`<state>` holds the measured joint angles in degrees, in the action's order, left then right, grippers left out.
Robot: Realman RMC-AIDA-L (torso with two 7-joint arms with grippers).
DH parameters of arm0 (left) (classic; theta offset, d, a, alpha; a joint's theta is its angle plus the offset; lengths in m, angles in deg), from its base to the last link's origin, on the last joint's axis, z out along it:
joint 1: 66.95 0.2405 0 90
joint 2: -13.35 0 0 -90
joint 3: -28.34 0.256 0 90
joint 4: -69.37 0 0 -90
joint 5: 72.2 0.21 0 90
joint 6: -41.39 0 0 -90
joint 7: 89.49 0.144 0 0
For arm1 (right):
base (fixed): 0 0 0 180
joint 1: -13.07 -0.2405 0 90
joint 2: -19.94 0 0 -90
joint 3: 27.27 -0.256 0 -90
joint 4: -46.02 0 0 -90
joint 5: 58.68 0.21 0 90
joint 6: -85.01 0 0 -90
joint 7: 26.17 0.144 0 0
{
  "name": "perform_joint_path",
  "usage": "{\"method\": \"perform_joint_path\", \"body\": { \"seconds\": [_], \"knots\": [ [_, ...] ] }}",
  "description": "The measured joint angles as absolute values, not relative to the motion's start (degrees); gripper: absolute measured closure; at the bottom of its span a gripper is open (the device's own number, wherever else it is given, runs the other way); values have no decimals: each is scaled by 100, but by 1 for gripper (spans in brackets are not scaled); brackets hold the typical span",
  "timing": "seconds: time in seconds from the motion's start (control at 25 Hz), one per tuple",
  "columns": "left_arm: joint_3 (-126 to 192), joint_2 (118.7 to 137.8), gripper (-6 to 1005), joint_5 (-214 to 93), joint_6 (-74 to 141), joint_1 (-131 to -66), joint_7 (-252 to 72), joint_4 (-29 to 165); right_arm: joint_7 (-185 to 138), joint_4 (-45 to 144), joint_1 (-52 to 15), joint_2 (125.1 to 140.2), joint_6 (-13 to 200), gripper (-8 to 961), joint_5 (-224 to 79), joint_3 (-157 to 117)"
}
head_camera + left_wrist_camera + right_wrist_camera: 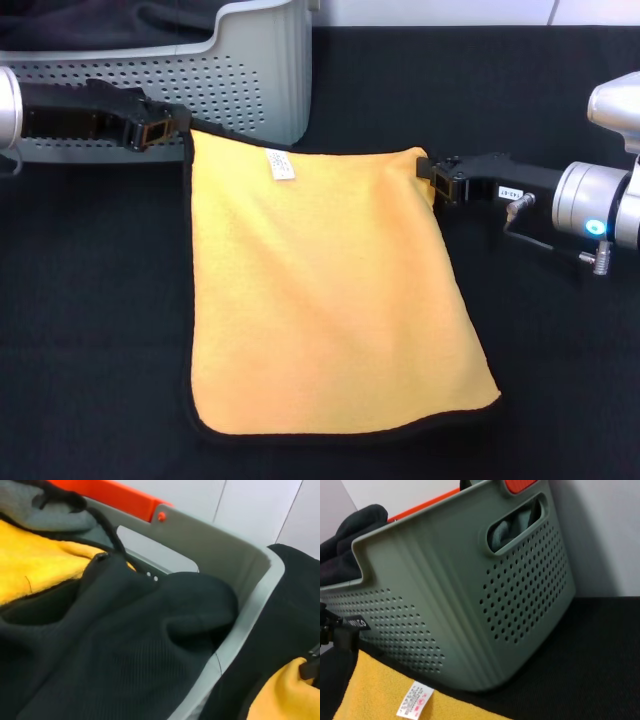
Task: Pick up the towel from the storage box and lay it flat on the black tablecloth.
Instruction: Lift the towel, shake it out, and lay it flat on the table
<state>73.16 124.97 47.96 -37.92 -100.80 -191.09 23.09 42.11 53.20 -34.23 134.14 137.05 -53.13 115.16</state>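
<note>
Both arms share 1 build beside the storage box [250, 70]: glossy silver-white round wrist housings and black blocky grippers. The left gripper [180, 125] carries an orange-rimmed panel. The right gripper [428, 172] has a small white label, thin black cable, silver plug and blue light.

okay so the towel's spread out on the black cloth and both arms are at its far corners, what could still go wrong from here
The left tool and right tool each sit at a far corner of the towel. If either pulls away before fully letting go, it could drag that corner and wrinkle the towel on the black tablecloth.

The left tool is also right beside the storage box, so a careless retreat might bump it.
</note>
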Motion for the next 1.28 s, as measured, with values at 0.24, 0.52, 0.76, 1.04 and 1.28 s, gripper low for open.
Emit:
{"method": "perform_joint_path", "body": {
  "seconds": [0.24,0.52,0.76,1.04,1.28],
  "knots": [
    [7324,12498,917,4805,-3789,-10051,-19102,2358,4331,5366,-3562,13211,13813,865,-5472,11545],
    [7335,12546,915,4812,-3793,-10020,-19046,2367,4889,5354,-3821,12960,14017,860,-6213,11545],
    [7334,12560,913,4812,-3796,-10017,-19007,2369,5239,5294,-3999,12958,13959,856,-6764,11536],
    [7334,12613,910,4805,-3790,-10016,-18973,2385,5417,5273,-4089,12854,13911,851,-6954,11537],
    [7333,12648,908,4809,-3783,-10020,-18899,2478,5593,5269,-4195,12730,13906,847,-7226,11532]
  ]
}}
